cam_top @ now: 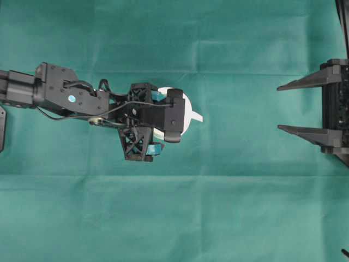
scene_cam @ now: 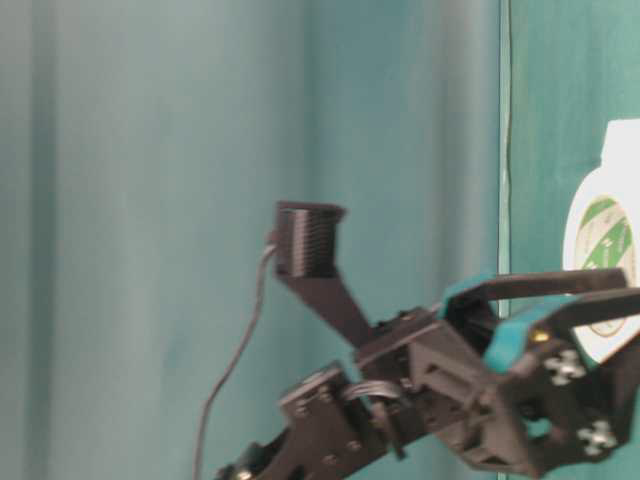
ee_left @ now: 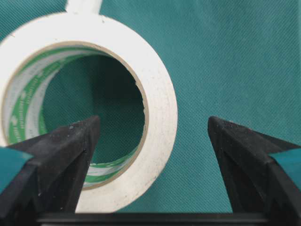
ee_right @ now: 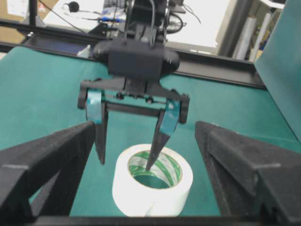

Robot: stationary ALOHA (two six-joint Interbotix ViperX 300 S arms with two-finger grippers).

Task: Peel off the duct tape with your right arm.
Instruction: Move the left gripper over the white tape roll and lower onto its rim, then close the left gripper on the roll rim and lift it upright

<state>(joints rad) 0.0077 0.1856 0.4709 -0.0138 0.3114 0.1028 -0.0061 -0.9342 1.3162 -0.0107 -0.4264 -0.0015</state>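
Close under my left gripper, spread wide with one finger inside the core and one outside the wall, lies one duct tape roll; its green core print is too blurred to read. Green cloth covers the surface. At three o'clock, well apart, my right gripper hangs unclenched, empty.

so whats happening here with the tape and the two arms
The left gripper is poised over the roll of duct tape, which lies flat on the green cloth. Its fingers are open and straddle the roll's wall, one finger dipping into the core and the other outside; they have not closed on it. The right gripper waits open, well off to the side. The loose tail strip points toward it, and nothing has been peeled yet.
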